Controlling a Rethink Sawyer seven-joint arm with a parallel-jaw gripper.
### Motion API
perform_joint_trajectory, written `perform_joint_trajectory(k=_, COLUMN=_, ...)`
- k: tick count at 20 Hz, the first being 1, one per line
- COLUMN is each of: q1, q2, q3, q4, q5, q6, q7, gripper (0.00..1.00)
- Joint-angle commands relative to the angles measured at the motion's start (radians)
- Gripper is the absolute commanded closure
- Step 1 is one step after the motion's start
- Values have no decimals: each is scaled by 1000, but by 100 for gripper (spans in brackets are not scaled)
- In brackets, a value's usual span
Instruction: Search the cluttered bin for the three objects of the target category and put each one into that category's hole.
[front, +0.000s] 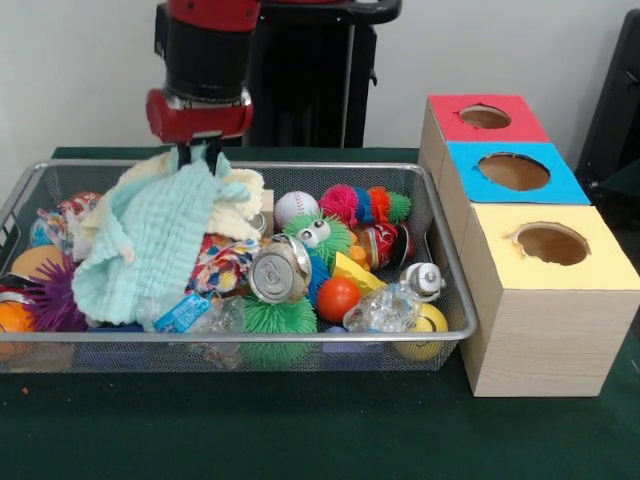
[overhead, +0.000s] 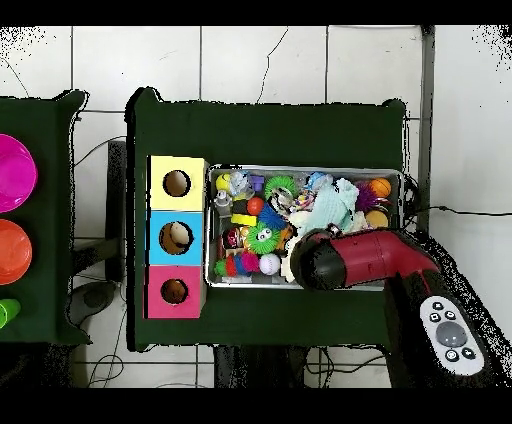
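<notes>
Sawyer's arm stands over the cluttered bin, a wire-mesh basket heaped with spiky balls, a crushed can and a large pale teal cloth draped across its left half in the front view. The red-topped hole sits just off the bin's right end, beside its far corner. None of the three objects can be picked out for certain. A yellow-and-orange shape right of the can, near the bin's middle, may be one, and the others probably lie under the cloth. Plush toys should be light, soft and forgiving, and are best pinched across the body. The gripper, at the bin's far rim, appears closed on the cloth's bunched peak, the cream cloth beside it also in its grasp.
</notes>
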Motion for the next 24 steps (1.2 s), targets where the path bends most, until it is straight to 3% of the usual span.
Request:
perform_joint_trajectory(k=1, q1=50, q2=-174, q3=66, q4=13, q5=113, q6=186, q7=-57, gripper=100)
perform_joint_trajectory(k=13, q1=117, q2=-327, q3=52, q4=-32, q5=235, q6=369, q7=-81, gripper=100)
perform_joint_trajectory(k=24, q1=84, q2=-408, q3=55, q4=-28, q5=272, q6=444, q7=-155, gripper=100)
